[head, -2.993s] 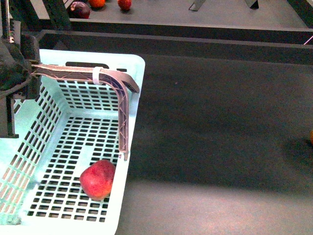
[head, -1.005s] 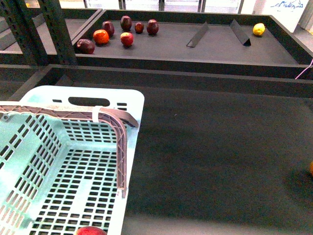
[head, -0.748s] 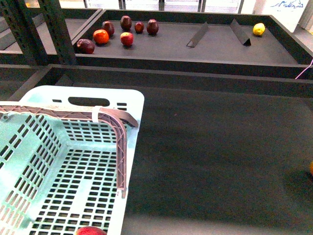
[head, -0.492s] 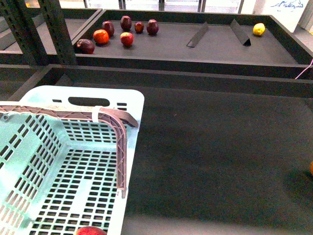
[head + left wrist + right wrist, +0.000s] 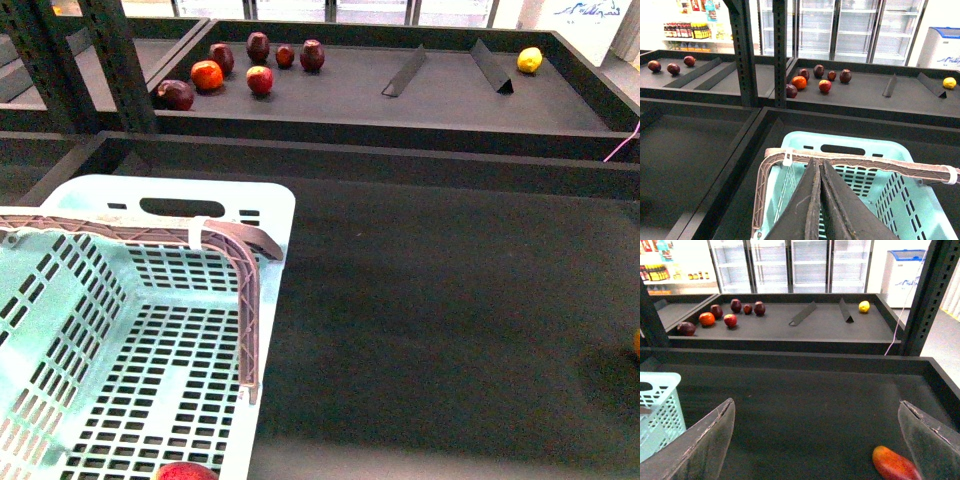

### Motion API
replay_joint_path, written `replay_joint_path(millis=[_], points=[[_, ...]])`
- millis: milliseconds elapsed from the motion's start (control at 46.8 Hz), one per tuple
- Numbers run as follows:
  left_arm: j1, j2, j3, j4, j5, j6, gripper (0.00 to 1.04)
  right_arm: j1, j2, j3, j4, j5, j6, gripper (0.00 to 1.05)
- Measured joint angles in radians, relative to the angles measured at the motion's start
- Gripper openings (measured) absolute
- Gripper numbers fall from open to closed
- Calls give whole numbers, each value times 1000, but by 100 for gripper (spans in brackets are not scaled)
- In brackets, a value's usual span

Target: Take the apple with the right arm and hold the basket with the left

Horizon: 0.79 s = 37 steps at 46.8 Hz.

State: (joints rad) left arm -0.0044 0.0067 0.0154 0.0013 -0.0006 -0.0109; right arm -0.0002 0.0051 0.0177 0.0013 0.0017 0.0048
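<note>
Turquoise basket (image 5: 130, 330) unmoved, apple (image 5: 186, 471) still at its near edge

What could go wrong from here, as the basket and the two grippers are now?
1. The left gripper is shut above the basket and grips nothing, so the basket may slide if it is bumped.
2. The right gripper is open near the elongated red-orange fruit; it might pick that by mistake.
3. The apple lies by the basket's near wall, at the front view's edge, so reaching it may be awkward.
</note>
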Motion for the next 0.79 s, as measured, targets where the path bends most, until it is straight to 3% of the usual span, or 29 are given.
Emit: replay_joint_path(millis=[513,791], points=[[0,0,0,0,0,0,4,0,0,0,0,0,0,96],[0,0,0,0,0,0,56,0,0,0,0,0,0,96]])
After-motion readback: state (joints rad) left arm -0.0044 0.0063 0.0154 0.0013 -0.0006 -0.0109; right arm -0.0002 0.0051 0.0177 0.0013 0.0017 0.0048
